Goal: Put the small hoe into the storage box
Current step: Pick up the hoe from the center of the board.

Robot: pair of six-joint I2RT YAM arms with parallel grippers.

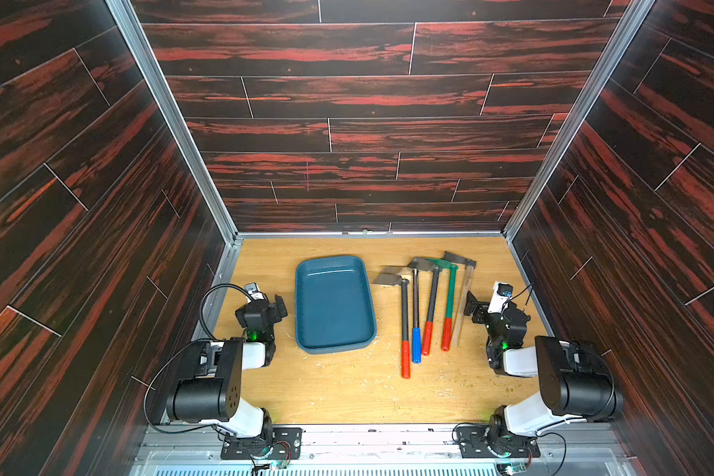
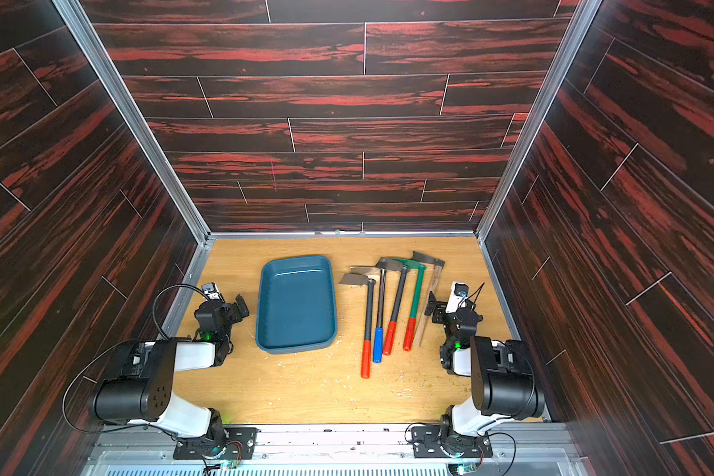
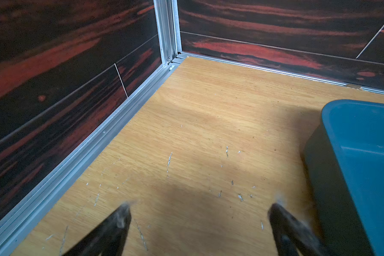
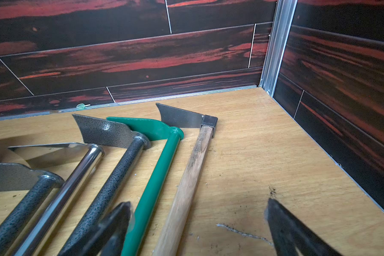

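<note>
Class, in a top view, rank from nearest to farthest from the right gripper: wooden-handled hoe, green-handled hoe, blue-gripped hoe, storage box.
1. wooden-handled hoe, beside the right gripper.
2. green-handled hoe, next to its left.
3. blue-gripped hoe, second from the row's left.
4. storage box, left of all hoes.

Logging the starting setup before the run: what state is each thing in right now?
storage box: empty, on the table
hoe nearest the box: lying on the table, outside it
blue-grip hoe: lying outside the box
middle hoe: lying outside the box
green hoe: lying outside the box
wooden-handled hoe: lying outside the box
left gripper: open, empty
right gripper: open, empty
</note>
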